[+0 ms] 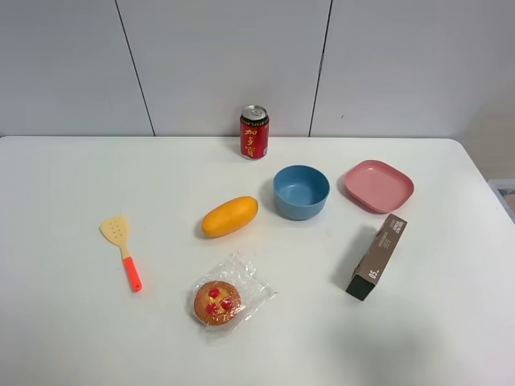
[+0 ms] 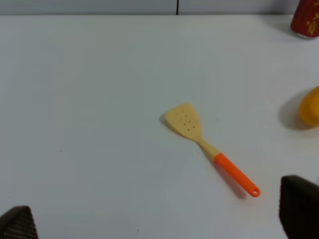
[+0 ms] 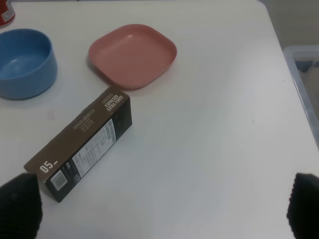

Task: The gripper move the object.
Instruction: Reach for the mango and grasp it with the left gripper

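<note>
The yellow-orange oval mango (image 1: 229, 215) lies on the white table (image 1: 72, 322) just left of the blue bowl (image 1: 301, 191). One end of it shows at the edge of the left wrist view (image 2: 310, 105). Neither arm shows in the exterior high view. My left gripper (image 2: 158, 219) is open and empty, with only its two black fingertips (image 2: 299, 209) in view, wide apart over the table near the spatula (image 2: 199, 137). My right gripper (image 3: 162, 206) is open and empty, its fingertips (image 3: 20, 206) wide apart near the brown box (image 3: 82, 144).
A red can (image 1: 254, 132) stands behind the bowl. A pink plate (image 1: 378, 185) lies right of the bowl, the brown box (image 1: 376, 256) in front of it. A wrapped pastry (image 1: 217, 301) lies in front of the mango, the spatula (image 1: 121, 245) at left. A plastic bin (image 3: 304, 64) sits past the table's right edge.
</note>
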`<control>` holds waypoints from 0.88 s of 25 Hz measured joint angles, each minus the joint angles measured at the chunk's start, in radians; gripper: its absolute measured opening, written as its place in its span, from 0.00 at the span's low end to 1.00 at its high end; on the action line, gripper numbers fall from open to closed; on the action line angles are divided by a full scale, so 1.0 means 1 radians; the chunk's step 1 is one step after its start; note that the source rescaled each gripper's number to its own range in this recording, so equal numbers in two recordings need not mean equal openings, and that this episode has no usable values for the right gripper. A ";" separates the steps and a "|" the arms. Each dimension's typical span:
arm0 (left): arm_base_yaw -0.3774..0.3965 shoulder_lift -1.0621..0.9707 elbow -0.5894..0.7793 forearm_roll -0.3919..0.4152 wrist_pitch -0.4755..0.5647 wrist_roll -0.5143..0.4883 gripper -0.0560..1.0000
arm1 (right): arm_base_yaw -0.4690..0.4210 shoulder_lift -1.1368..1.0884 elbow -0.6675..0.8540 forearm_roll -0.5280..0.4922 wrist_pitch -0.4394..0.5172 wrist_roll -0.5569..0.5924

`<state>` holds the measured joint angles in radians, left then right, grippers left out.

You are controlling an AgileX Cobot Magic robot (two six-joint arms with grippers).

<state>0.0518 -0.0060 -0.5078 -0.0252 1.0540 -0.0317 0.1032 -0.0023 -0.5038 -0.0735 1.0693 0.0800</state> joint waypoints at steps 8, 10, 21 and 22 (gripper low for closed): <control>0.000 0.000 0.000 0.000 0.000 0.010 1.00 | 0.000 0.000 0.000 0.000 0.000 0.000; 0.000 0.002 0.000 0.000 0.000 0.021 1.00 | 0.000 0.000 0.000 0.000 0.000 0.000; 0.000 0.430 -0.167 -0.046 -0.003 0.162 1.00 | 0.000 0.000 0.000 0.000 0.000 0.000; 0.000 0.473 -0.180 -0.070 -0.014 0.198 0.99 | 0.000 0.000 0.000 0.000 0.000 0.000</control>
<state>0.0518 0.4671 -0.6875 -0.0952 1.0403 0.1663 0.1032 -0.0023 -0.5038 -0.0735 1.0693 0.0800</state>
